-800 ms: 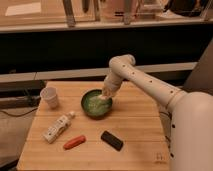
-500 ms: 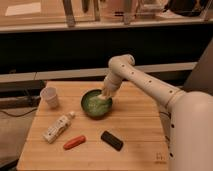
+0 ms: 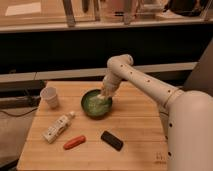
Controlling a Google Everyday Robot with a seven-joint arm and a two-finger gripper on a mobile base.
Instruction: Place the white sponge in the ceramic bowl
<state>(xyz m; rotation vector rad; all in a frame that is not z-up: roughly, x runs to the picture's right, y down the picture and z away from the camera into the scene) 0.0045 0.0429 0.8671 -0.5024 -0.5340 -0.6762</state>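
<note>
Nothing visible is shifting from half a second earlier: the gripper (image 3: 104,95) is still hanging above the ceramic bowl (image 3: 89,106), midway along the far edge of the desk (image 3: 140,130). A pale patch at its tip, over the bowl's floor, is looking like the white sponge (image 3: 100,99); whether the gripper is clasping it cannot be told.

smooth off-white arm (image 3: 145,84) with small dark dots, rounded joints, bulky pale body (image 3: 192,131) at right; pale gripper (image 3: 104,95) sits over the ceramic bowl (image 3: 86,106).
</note>
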